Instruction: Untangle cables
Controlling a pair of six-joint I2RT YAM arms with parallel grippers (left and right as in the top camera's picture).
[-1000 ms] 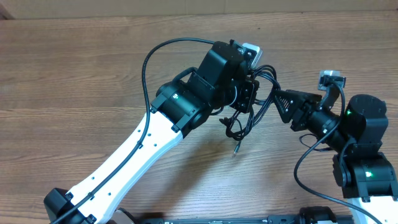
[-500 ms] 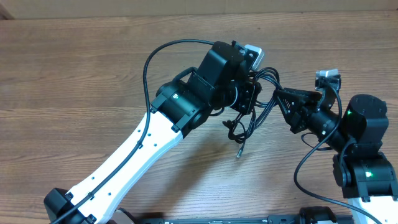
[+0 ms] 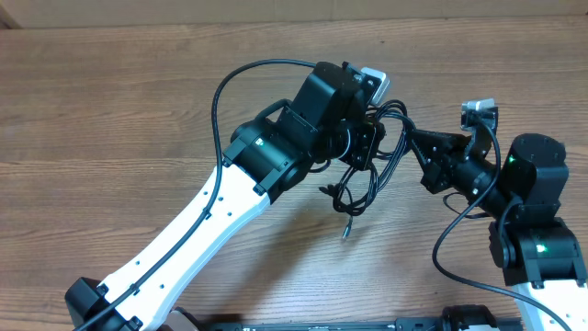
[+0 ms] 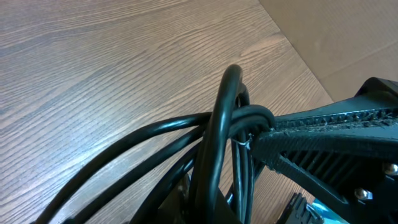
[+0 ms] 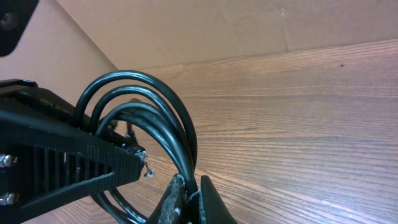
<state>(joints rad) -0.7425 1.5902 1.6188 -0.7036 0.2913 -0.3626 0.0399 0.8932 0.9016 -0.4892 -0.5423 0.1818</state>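
We see the cables [image 3: 366, 179] bunched just right of the frame's centre in the overhead view, lifted between the two grippers, with loops drooping toward the wooden table [image 3: 110, 110] and one small plug end [image 3: 346, 230] hanging lowest. The left gripper [image 3: 371, 140] is pinched narrow on the upper part of the bundle; its bulky black wrist covers much of the knot from above, so we cannot tell how the cords cross there. The right gripper [image 3: 411, 140] reaches in from the right and is closed tight on the same bundle – in the right wrist view its fingers [image 5: 177, 200] meet on a cord at the bottom edge, while several cords [image 5: 155, 102] arch upward beside the other gripper's ribbed finger [image 5: 62, 165]. In the left wrist view the cords [image 4: 217, 143] sweep from lower left into a tight bend against that ribbed black finger [image 4: 323, 134]. A thicker arm wire [image 3: 217, 92] arcs over the left arm – apart from the bundle. A strip of cardboard [image 3: 276, 9] lines the top edge.
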